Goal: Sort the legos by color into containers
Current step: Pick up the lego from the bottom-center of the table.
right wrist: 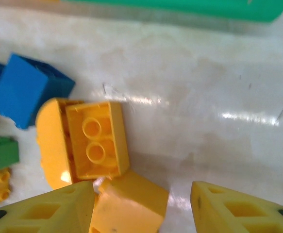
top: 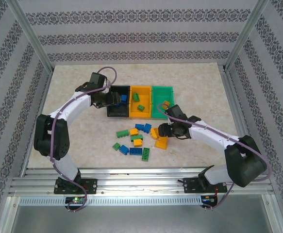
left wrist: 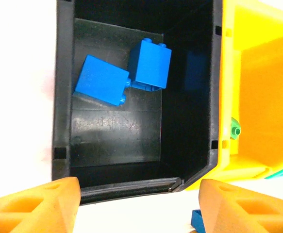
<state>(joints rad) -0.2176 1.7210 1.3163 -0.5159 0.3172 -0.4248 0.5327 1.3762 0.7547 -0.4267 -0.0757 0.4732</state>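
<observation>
While your left claw [left wrist: 139, 188] hangs wide open and empty over the black bin [left wrist: 62, 97], two blue legos [left wrist: 101, 80] lie inside, toward 12 o'clock. Your right claw [right wrist: 141, 190] is wide open too, gripping nothing. One yellow lego [right wrist: 131, 204] sits against one finger [right wrist: 49, 211], and a second yellow lego [right wrist: 95, 141] lies at 10 o'clock of the gap. More loose legos [top: 133, 131] lie at 6 o'clock from the bins [top: 141, 88].
</observation>
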